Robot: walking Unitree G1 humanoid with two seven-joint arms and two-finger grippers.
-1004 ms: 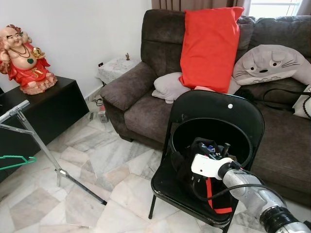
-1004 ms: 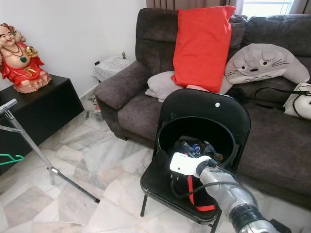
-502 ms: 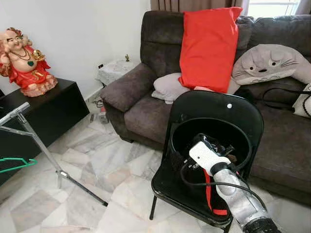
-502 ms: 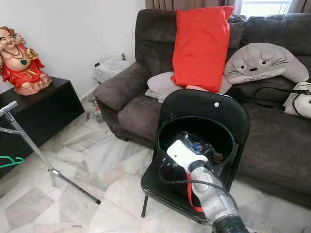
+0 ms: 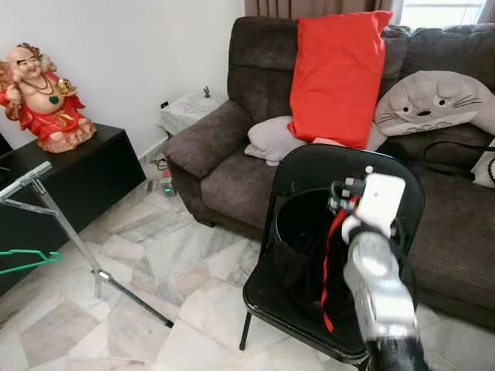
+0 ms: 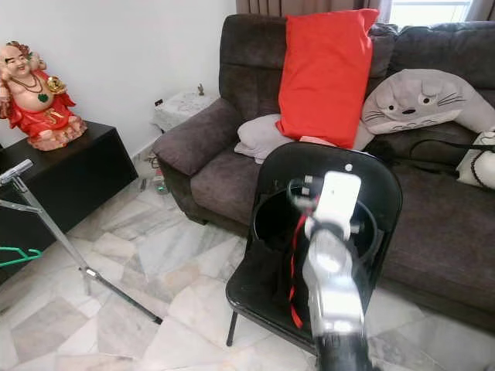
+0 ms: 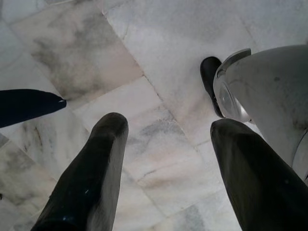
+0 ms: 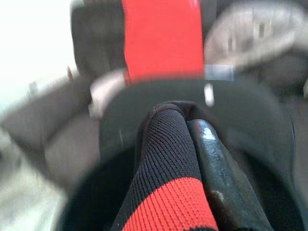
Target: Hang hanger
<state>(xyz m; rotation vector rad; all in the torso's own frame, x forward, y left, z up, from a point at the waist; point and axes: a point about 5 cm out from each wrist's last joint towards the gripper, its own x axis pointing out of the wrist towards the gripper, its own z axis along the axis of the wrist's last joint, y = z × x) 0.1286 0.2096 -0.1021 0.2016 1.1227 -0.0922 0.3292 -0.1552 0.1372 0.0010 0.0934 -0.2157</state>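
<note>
Hanging vertically from the right gripper (image 5: 341, 193), a black garment with red stripe (image 5: 329, 263) trails into the black bucket (image 5: 298, 224). Fingers (image 8: 216, 178) pinch the ribbed fabric. Left gripper (image 7: 166, 159) hangs parted wide over marble floor (image 7: 159, 57).

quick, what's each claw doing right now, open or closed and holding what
Left claw: open, holding nothing, hanging over the marble floor.
Right claw: closed on a black and red garment, lifted above the black bucket on the chair.

A black folding chair (image 5: 309, 305) stands before the brown sofa (image 5: 224, 166), with a black bucket (image 5: 298, 224) on its seat. A red cushion (image 5: 334, 73) leans on the sofa's back. Left, a metal rack (image 5: 54, 220) stands before a black cabinet (image 5: 85, 174) bearing a statue (image 5: 42, 97).
</note>
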